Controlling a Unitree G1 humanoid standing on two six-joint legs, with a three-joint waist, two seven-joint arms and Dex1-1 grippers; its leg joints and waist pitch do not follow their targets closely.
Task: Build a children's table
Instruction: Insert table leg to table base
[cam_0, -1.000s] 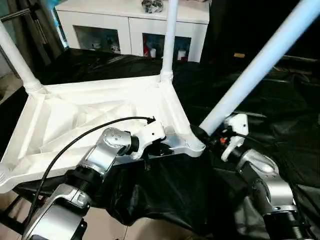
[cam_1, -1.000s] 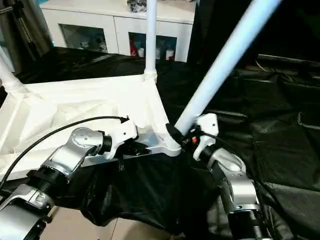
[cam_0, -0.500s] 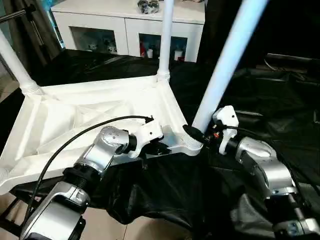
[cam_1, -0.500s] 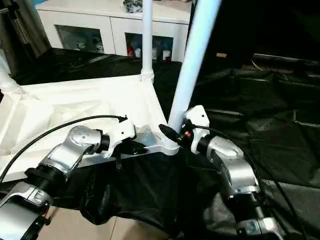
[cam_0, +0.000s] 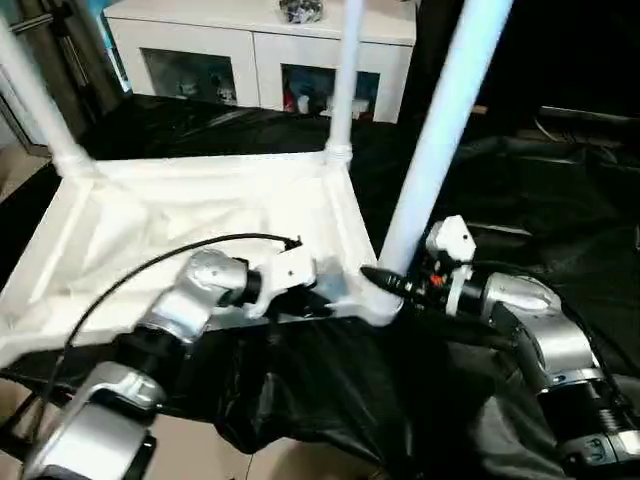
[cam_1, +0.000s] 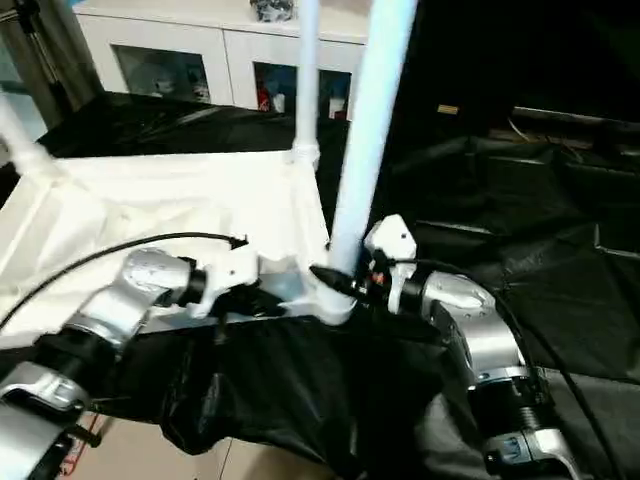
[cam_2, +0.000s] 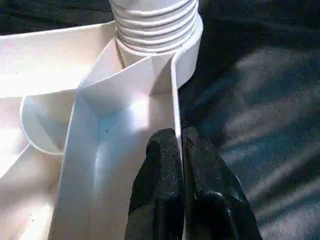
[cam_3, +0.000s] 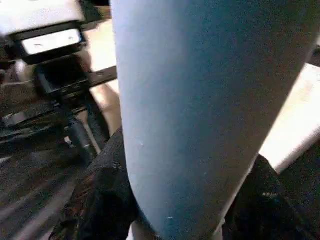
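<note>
The white tabletop (cam_0: 180, 220) lies underside up on black cloth. One white leg (cam_0: 345, 80) stands in its far right corner and another leg (cam_0: 35, 100) in the far left corner. A third leg (cam_0: 435, 150) rises almost upright from the near right corner socket (cam_0: 375, 300), with my right gripper (cam_0: 385, 283) shut around its base. Black fingers (cam_3: 100, 190) flank that leg (cam_3: 200, 100) in the right wrist view. My left gripper (cam_2: 181, 137) is shut on the tabletop's thin near rim (cam_2: 175, 90), just beside the ribbed leg end in that socket.
A white glass-fronted cabinet (cam_0: 260, 50) stands behind the work. Black cloth (cam_0: 540, 200) covers the surface and hangs over its near edge, with bare floor (cam_0: 200, 455) below. A black cable (cam_0: 150, 265) loops over my left forearm.
The held leg has swung from leaning far right to nearly upright over the near right socket, my right gripper moving left with it. The left gripper keeps its hold on the rim.
</note>
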